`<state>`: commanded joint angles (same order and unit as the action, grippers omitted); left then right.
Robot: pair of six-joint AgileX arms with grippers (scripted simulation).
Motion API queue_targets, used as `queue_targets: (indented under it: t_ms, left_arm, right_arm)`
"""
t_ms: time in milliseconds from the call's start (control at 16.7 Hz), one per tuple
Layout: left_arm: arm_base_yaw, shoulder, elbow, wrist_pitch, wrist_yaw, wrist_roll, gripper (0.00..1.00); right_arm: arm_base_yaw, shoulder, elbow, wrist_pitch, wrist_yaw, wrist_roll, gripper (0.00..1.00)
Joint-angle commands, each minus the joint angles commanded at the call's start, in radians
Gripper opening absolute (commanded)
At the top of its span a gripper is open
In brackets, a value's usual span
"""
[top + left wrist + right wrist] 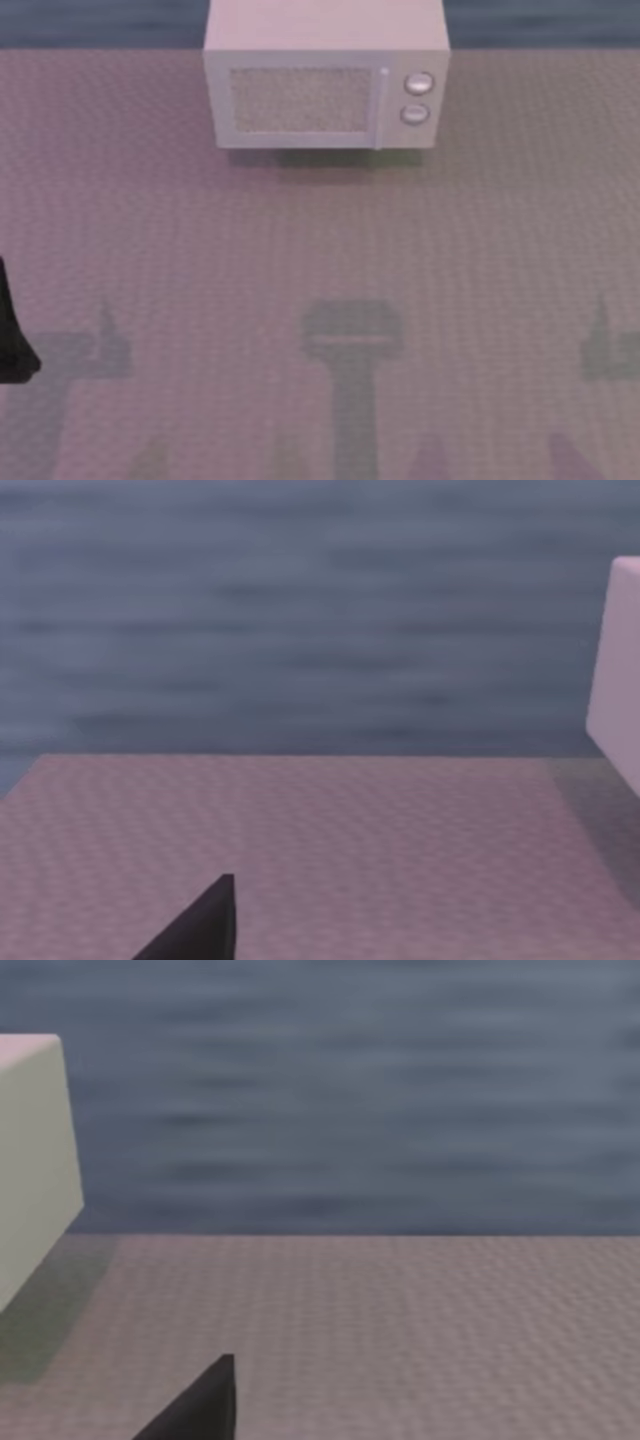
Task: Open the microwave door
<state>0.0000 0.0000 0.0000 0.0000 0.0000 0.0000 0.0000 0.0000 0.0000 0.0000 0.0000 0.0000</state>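
- sitting at 12 o'clock on my table (320, 260), the microwave (327, 72) faces me, apart from both arms.
- its door (300, 100) is flush shut, handle (381, 105) beside two knobs (418, 97).
- my left gripper (12, 335) is parked at 9 o'clock; i can't tell its spread.
- my right gripper (200, 1405) shows only a dark tip; spread unclear too.

The microwave (326, 72) is cropped by the top view's upper edge, its rear out of frame; each wrist view catches only one side wall at the picture's border. The left arm (14, 335) appears as a dark sliver at the top view's left edge. A single dark fingertip (200, 925) shows in either wrist view, the jaws' stance impossible to tell.
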Motion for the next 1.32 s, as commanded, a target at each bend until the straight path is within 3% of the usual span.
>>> queue_targets:
  t_ms: [240, 420, 1320]
  left_arm:
    - [-0.018, 0.031, 0.026, -0.006, -0.016, -0.006, 1.0]
    - [-0.083, 0.157, 0.127, -0.025, -0.074, -0.033, 1.0]
    - [-0.673, 1.614, 1.207, -0.032, -0.6, -0.37, 1.0]
  right_arm:
    - [0.0, 0.0, 0.0, 0.0, 0.0, 0.0, 1.0]
    - [0.0, 0.0, 0.0, 0.0, 0.0, 0.0, 1.0]
    - [0.0, 0.0, 0.0, 0.0, 0.0, 0.0, 1.0]
